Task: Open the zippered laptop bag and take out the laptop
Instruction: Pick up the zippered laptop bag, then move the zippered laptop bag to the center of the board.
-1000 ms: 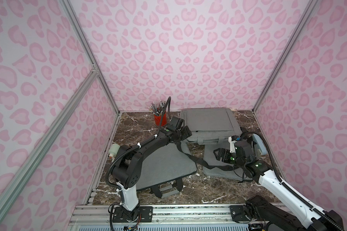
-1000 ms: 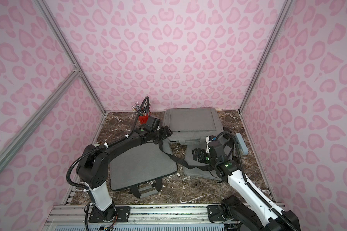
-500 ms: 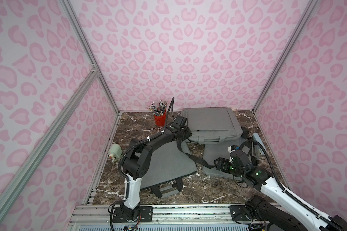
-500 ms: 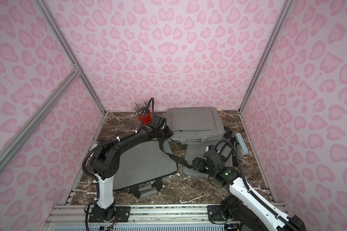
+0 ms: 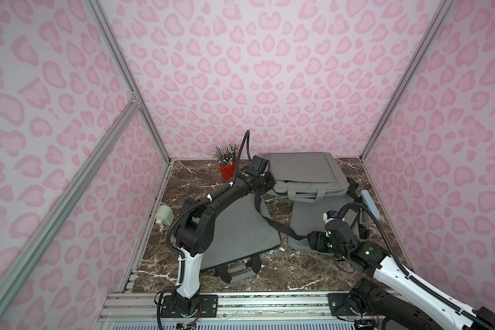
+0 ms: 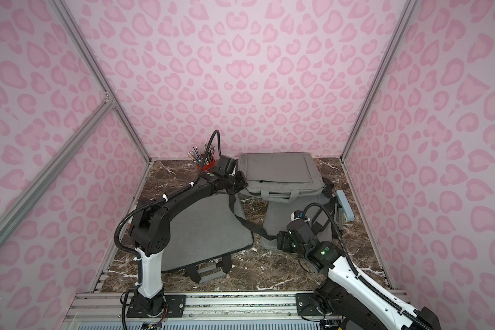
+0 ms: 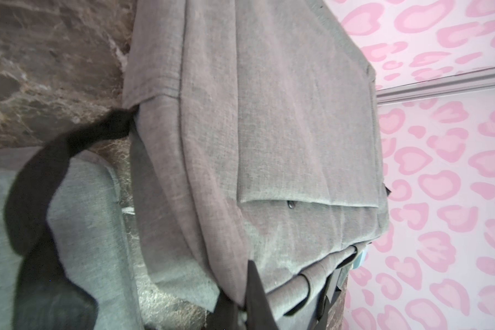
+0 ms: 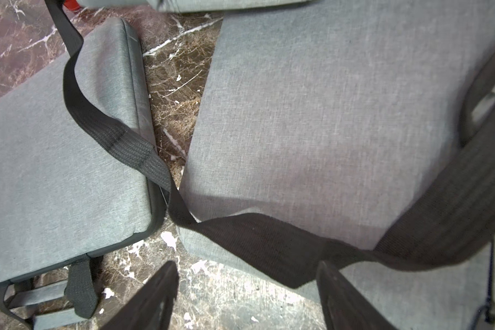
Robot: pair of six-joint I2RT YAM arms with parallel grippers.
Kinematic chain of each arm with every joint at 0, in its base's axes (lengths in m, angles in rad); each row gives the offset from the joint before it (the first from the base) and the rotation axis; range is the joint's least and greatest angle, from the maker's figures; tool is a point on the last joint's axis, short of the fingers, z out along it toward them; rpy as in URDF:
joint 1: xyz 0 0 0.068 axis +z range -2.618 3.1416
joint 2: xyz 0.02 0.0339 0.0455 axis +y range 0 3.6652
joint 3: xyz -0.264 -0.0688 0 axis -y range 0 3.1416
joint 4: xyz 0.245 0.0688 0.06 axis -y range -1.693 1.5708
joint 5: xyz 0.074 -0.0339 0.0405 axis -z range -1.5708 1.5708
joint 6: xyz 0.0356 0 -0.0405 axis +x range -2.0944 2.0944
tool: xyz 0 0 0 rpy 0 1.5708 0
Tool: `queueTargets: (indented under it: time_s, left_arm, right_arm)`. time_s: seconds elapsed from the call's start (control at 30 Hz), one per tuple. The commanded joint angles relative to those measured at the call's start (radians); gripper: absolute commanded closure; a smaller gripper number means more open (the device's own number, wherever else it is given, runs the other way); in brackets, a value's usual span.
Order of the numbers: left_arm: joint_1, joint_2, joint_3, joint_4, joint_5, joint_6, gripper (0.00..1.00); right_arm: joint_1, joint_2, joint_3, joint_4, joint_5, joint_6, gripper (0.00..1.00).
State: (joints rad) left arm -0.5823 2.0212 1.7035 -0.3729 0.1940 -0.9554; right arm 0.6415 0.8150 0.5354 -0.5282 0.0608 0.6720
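Observation:
A grey zippered laptop bag [image 5: 303, 174] [image 6: 277, 174] with two handles lies at the back of the marble floor in both top views. My left gripper [image 5: 270, 183] [image 7: 242, 310] is at its near left corner, shut, with a fold of the bag's grey fabric [image 7: 226, 257] pinched between the jaws. A small metal zipper pull [image 7: 291, 204] shows at a pocket flap. The bag's black shoulder strap [image 5: 272, 225] [image 8: 240, 243] trails forward to my right gripper [image 5: 310, 240] [image 8: 246, 294], which is open just short of the strap. The laptop is hidden.
Two more grey padded bags lie in front, one to the left [image 5: 237, 237] and one to the right [image 5: 320, 223] under the strap. A red cup of pencils [image 5: 228, 168] stands at the back. A pale green bottle [image 5: 164, 216] and a blue-grey object [image 5: 370, 205] sit by the side walls.
My left gripper has reached right to the laptop bag's corner and shut on its fabric. My right arm has drawn back toward the front, jaws slightly narrower.

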Motion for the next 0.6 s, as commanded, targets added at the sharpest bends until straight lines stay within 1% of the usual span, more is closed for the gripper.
queueTargets:
  time_s: [0.0,0.2,0.33,0.5,0.57]
  left_arm:
    - [0.002,-0.031,0.056,0.005,-0.003,0.046,0.98]
    - [0.025,-0.008,0.179,-0.064,-0.036,0.087,0.99]
    - [0.033,0.007,0.22,-0.077,-0.026,0.093,0.98]
    - [0.035,0.024,0.253,-0.09,-0.019,0.097,0.98]
    - [0.036,0.026,0.261,-0.093,-0.017,0.099,0.99]
  right_arm:
    - [0.019,0.0,-0.02,0.098,0.013,-0.051,0.23]
    - [0.103,-0.007,-0.043,0.176,0.067,-0.067,0.27]
    - [0.167,-0.013,-0.055,0.202,0.062,-0.075,0.39]
    - [0.279,0.058,-0.071,0.291,0.058,-0.069,0.46]
    - [0.304,0.109,-0.072,0.331,0.059,-0.064,0.47]
